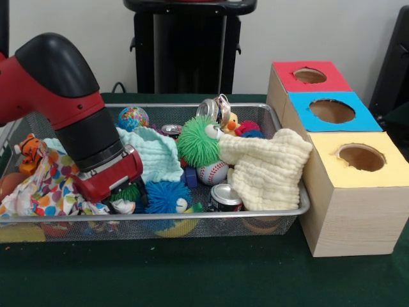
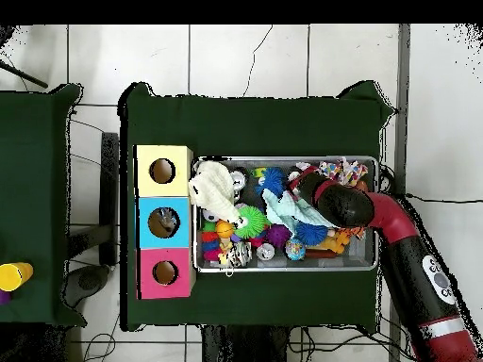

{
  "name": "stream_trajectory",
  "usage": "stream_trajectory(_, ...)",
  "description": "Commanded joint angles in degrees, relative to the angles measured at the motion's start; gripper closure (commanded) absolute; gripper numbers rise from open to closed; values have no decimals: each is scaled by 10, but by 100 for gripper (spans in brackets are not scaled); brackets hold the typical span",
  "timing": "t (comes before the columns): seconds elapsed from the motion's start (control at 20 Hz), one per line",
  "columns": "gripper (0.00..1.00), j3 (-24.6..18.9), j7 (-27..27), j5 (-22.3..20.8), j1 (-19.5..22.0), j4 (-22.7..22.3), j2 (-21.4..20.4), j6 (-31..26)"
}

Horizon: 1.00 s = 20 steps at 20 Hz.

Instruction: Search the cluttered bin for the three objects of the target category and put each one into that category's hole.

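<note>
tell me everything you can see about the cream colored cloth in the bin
The cream cloth is a soft, crinkled, gauze-like fabric, rumpled and folded over itself. It lies at the end of the wire mesh bin nearest the yellow-topped box, draped over the bin's rim and reaching that box. One corner stretches toward the green spiky ball and touches it. Its lower edge rests beside a drink can. The overhead view shows it spilling past the bin's end.

cluttered wire bin (image 1: 291,214) beside three holed boxes: red, blue, yellow (image 1: 361,157).
</note>
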<state>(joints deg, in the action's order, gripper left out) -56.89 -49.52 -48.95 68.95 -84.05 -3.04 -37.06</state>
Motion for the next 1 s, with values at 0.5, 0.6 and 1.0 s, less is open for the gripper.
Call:
stream_trajectory(0.5,0,74,185,-70,4,70,39,2)
stream_trajectory(0.6,0,74,184,-72,6,69,41,7)
stream_trajectory(1.0,0,76,159,-75,1,58,32,17)
